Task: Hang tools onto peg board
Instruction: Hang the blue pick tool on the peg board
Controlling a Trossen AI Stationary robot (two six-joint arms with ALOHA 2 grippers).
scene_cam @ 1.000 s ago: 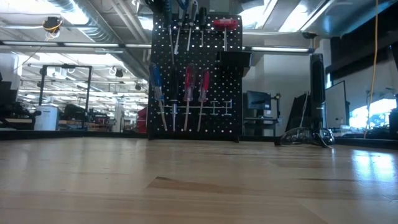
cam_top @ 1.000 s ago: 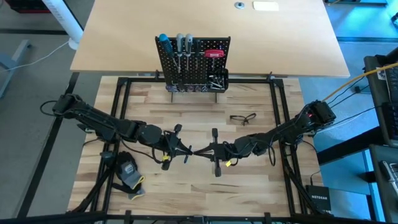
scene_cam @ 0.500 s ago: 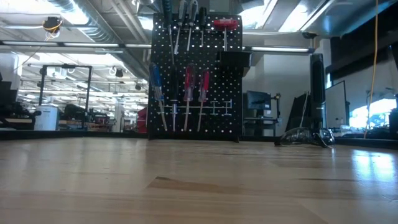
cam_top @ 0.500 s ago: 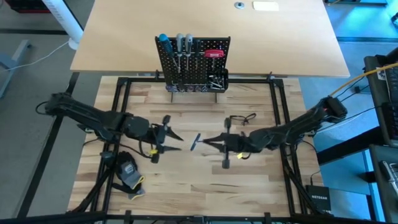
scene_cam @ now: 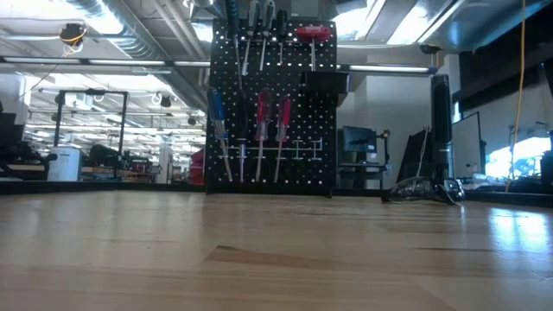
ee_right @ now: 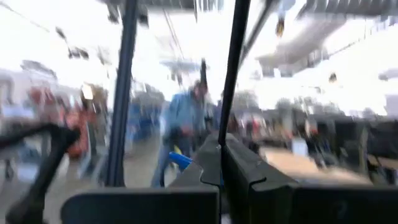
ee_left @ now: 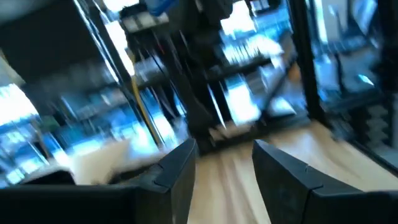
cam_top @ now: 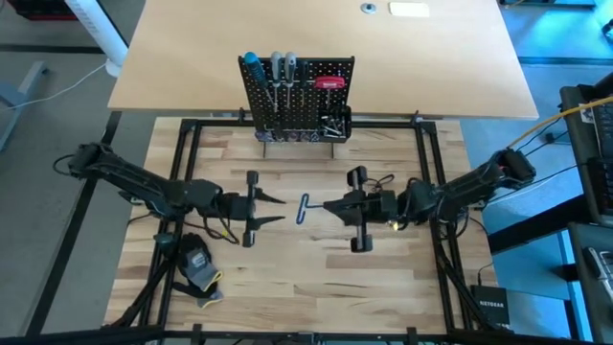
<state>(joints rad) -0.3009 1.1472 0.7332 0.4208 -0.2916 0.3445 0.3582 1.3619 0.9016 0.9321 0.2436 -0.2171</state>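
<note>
we look down on the wooden counter [cam_top: 306, 278], where the left gripper [cam_top: 271, 210] sits left of centre with its jaws apart and nothing between them. facing it from the right is the right gripper [cam_top: 326, 208], its jaws pressed together on a slim blue t-shaped key [cam_top: 303, 209], which hangs between the two grippers. in the right wrist view we see a blue bit of the key beside the closed fingers [ee_right: 239, 168], with blurred people in the room beyond. the peg board [cam_top: 297, 96] stands upright at the far edge of the counter, well apart from both grippers, with several screwdrivers [scene_cam: 259, 130] with blue and red handles hanging on it and a small black bin [cam_top: 336, 123] at its right. a pair of safety glasses [cam_top: 375, 181] lies near the right arm, and a black-and-yellow glove [cam_top: 198, 267] rests by the left arm's base.
</note>
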